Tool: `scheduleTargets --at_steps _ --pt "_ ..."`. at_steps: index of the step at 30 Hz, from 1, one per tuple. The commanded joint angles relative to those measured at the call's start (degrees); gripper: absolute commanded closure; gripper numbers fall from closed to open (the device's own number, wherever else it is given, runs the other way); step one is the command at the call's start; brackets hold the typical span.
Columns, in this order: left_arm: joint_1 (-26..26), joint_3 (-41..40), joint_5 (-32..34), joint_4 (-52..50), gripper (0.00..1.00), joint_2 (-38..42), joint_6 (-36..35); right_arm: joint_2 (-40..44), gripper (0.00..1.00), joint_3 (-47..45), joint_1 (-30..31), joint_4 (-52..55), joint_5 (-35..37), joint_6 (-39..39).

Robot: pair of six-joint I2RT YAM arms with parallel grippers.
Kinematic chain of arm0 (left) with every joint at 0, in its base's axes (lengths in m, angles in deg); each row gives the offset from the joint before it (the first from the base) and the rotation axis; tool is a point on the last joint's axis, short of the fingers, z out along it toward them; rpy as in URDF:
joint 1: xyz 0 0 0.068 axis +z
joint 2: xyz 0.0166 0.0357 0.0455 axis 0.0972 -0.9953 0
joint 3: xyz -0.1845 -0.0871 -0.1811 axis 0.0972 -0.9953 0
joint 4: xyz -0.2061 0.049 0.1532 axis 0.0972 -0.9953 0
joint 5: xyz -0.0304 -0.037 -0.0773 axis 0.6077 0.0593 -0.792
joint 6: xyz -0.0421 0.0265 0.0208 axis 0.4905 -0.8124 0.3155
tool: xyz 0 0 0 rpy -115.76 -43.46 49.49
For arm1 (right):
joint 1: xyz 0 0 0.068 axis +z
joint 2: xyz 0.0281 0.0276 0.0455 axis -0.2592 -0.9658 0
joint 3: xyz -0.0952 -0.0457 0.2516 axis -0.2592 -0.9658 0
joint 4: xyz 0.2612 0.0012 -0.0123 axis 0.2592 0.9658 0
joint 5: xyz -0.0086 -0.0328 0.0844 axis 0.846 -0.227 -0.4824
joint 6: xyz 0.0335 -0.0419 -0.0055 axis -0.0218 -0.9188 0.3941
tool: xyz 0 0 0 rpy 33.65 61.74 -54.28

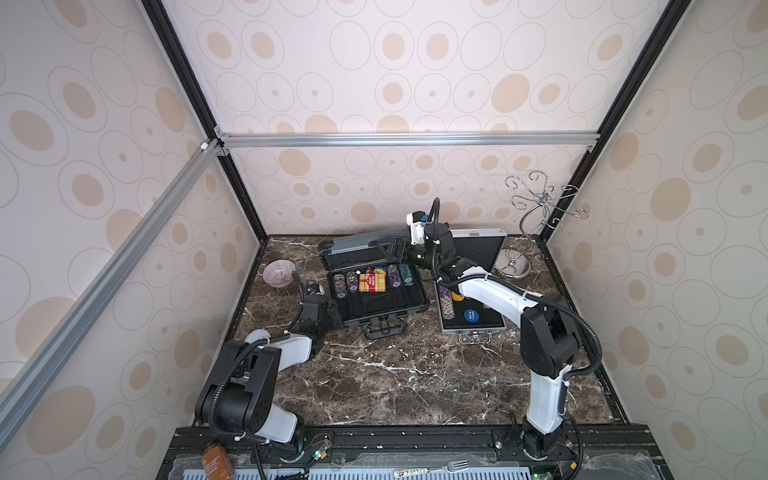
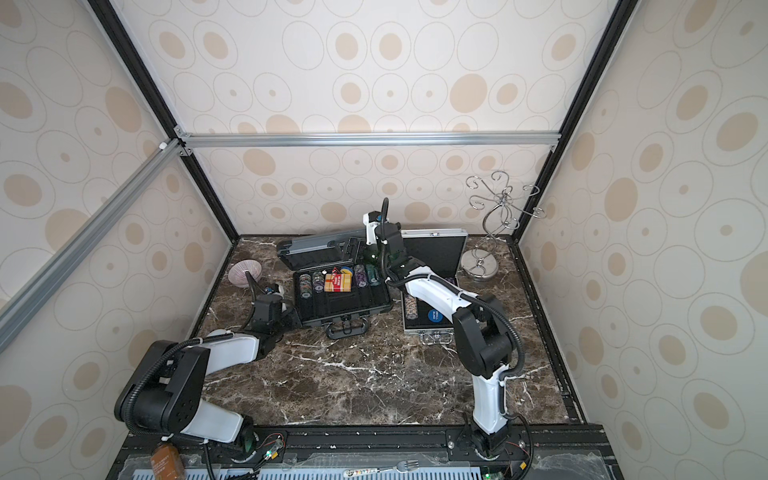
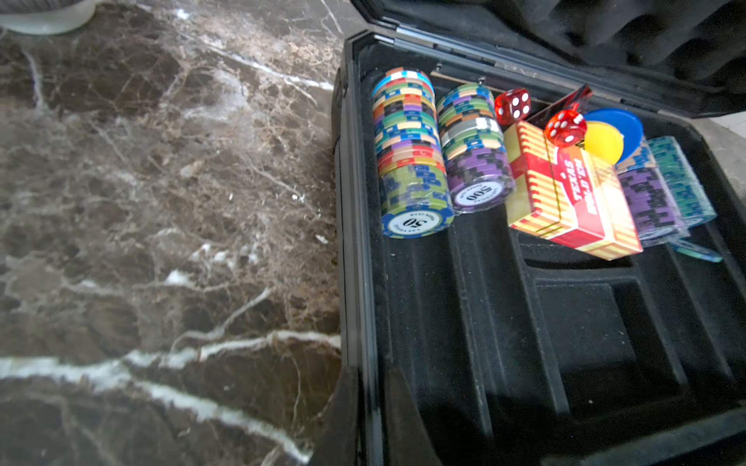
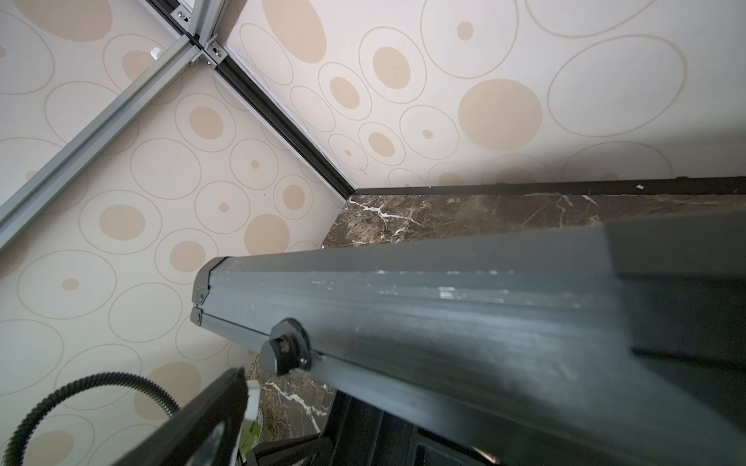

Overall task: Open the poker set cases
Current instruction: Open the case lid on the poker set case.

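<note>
**Status.** Both cases lie on the desk [image 1: 395, 374]. The silver case [image 1: 473, 330] is to the right with its lid already upright. The dark grey case [image 1: 386, 309] is at centre, with its tray of poker chips [image 3: 411, 161] exposed and its lid [image 1: 357, 243] raised toward the back wall.

**Tools.**
- The left tool [image 3: 369, 427] is closed together at the near-left corner of the dark grey case, apparently pinching the tray wall.
- The right tool [image 1: 405, 241] is at the free edge of that lid with its jaws wide apart. Whether it bears on the lid cannot be told.

**Step in hand.** This is judged to be the final one: seating the dark grey lid fully open.

**Next move.**
1. Check that the lid holds on its hinges.
2. Draw the right tool clear without dragging the lid forward.
3. Release the tray wall.
</note>
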Motion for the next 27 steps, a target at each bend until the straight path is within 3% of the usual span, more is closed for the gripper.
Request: scheduleTargets --at_steps 1,9,18,27 --pt "-2.8 -3.6 -6.4 -13.0 0.90 0.2 0.1 -1.9 0.01 3.5 -0.1 1.1 0.3 -1.1" --pt "-5.5 -7.7 -8.0 -13.3 0.92 3.5 4.2 -7.4 0.01 12.7 -0.4 3.6 0.2 -0.7" --pt "-5.9 -7.6 -4.3 -16.5 0.90 9.5 4.9 -14.0 0.01 21.9 -1.4 7.0 0.9 0.5" --pt "-5.8 -5.0 -1.3 -16.4 0.83 6.7 3.2 -4.7 0.01 9.5 -1.8 5.5 4.0 -5.2"
